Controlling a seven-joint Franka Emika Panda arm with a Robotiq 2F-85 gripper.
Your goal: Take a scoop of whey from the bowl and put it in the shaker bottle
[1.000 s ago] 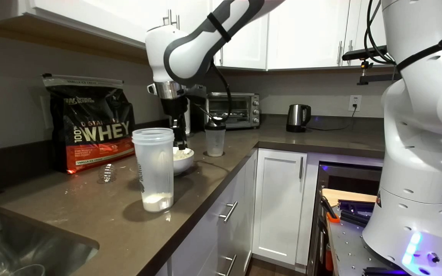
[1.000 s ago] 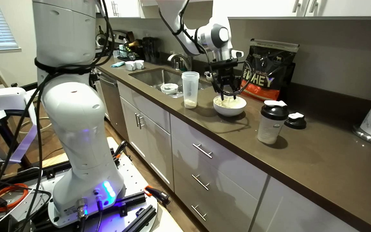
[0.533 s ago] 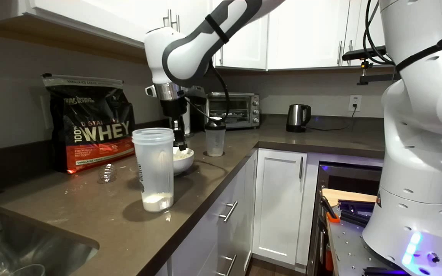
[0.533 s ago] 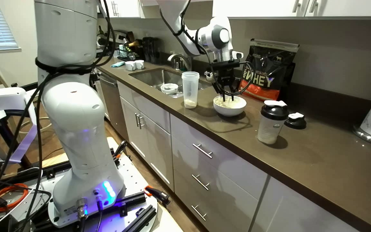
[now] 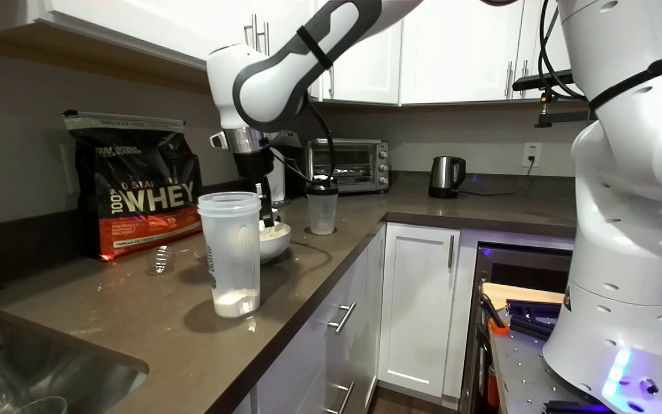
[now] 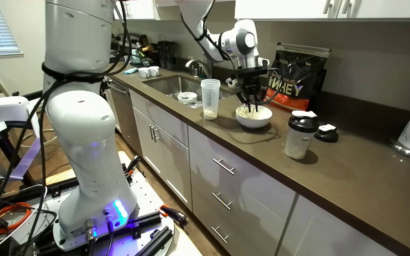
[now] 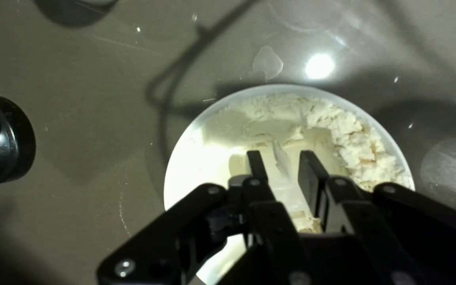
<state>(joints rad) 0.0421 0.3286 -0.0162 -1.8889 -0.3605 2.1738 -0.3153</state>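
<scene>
In the wrist view my gripper (image 7: 280,154) reaches down into the white bowl (image 7: 283,89), its jaws parted but narrowed. The pale scoop (image 7: 289,194) lies in the whey (image 7: 354,138), and its thin upright edge stands between my fingers with a gap on both sides. How much of its cup is buried I cannot tell. Both exterior views show my fingertips inside the bowl (image 6: 255,123), at the powder. The tall frosted shaker bottle (image 5: 230,247) stands upright and uncapped beside the bowl, with some powder on its bottom.
The black whey bag (image 5: 141,190) leans by the wall behind the bowl. A smaller clear cup with a black lid (image 6: 299,142) and a loose black cap (image 6: 327,134) stand on the bowl's far side from the bottle. A wire ball (image 5: 160,260) lies near the sink (image 6: 173,83).
My jaws have drawn closer together over the bowl. The arm has shifted slightly, with the wrist lower and nearer the shaker bottle's side in an exterior view. Bowl and bottle have stayed put.
</scene>
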